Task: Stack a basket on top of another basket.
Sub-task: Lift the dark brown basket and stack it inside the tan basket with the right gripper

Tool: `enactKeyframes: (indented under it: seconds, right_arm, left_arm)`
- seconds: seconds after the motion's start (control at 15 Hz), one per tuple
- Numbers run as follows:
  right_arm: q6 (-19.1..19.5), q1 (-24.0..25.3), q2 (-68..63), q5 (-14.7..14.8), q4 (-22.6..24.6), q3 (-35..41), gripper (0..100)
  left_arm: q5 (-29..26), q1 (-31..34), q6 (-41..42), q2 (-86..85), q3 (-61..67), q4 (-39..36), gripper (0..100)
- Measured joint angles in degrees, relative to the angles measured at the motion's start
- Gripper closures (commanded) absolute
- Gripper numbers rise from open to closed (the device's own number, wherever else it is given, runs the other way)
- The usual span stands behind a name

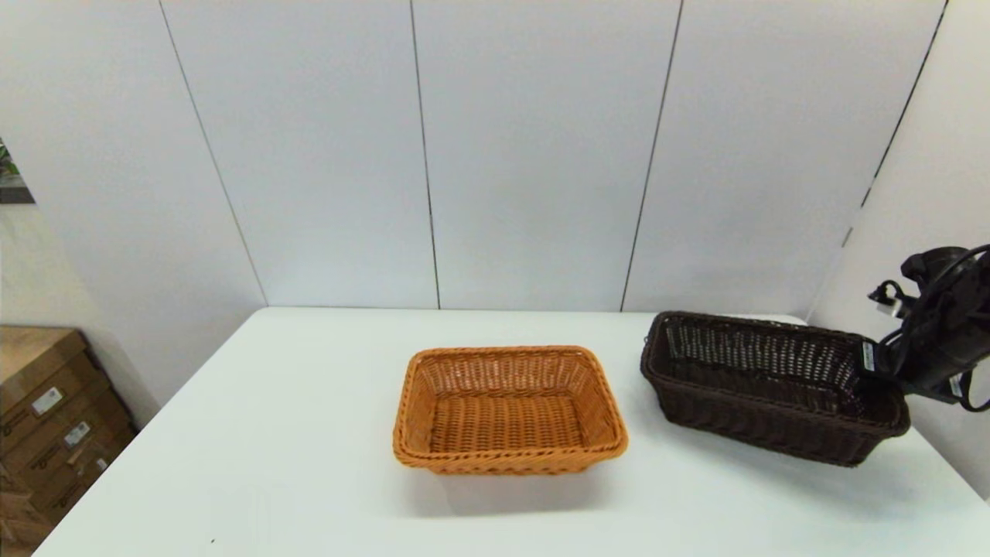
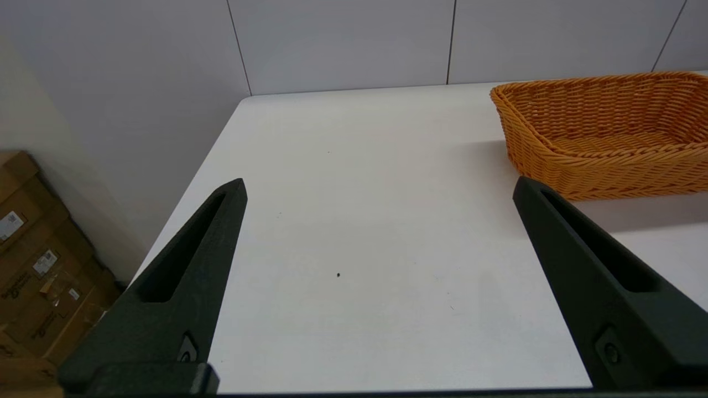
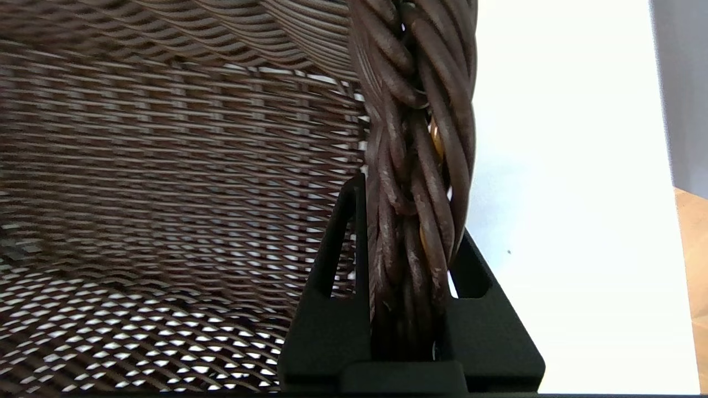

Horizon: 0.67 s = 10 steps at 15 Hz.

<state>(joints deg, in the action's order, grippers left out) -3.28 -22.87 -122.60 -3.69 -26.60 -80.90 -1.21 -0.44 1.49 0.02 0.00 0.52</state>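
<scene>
White wall panels close off the back of the scene, and in front of them I have the white worktop (image 1: 271, 433) with both baskets on it. My right gripper (image 3: 406, 221) is clenched on the braided rim of the dark brown basket (image 1: 773, 387): in the right wrist view the two black fingers (image 3: 332, 287) stand on either side of that thick braid, one inside the basket wall and one outside. From the head view this basket sits at the right side of the worktop, level, with its right end low where the gripper holds it and its left end also low near the surface; I cannot tell whether the basket touches. The orange-tan basket (image 1: 506, 410) rests flat near the middle of the worktop, well apart from the dark one and to its left. My left gripper (image 2: 379, 193) hangs released above bare worktop, fingers spread wide, with the orange-tan basket beside it. The right arm is cut off at the head view's right edge, and the wrist view is so filled with weave that most of the dark basket's shape is lost there. Cardboard boxes (image 1: 46, 418) stand off the worktop at the left.
</scene>
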Motion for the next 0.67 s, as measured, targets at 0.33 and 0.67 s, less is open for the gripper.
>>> enactKeyframes:
  seconds: [0.33, 0.67]
  right_arm:
    - [-0.1, -2.35, 1.66, -5.36, -2.47, -0.94, 100]
    - [-0.13, -3.01, 1.95, -6.23, -2.8, -1.35, 100]
  left_arm:
    - [0.0, 0.0, 0.0, 0.0, 0.0, 0.0, 0]
    - [-0.02, 0.0, 0.0, 0.0, 0.0, 0.0, 0]
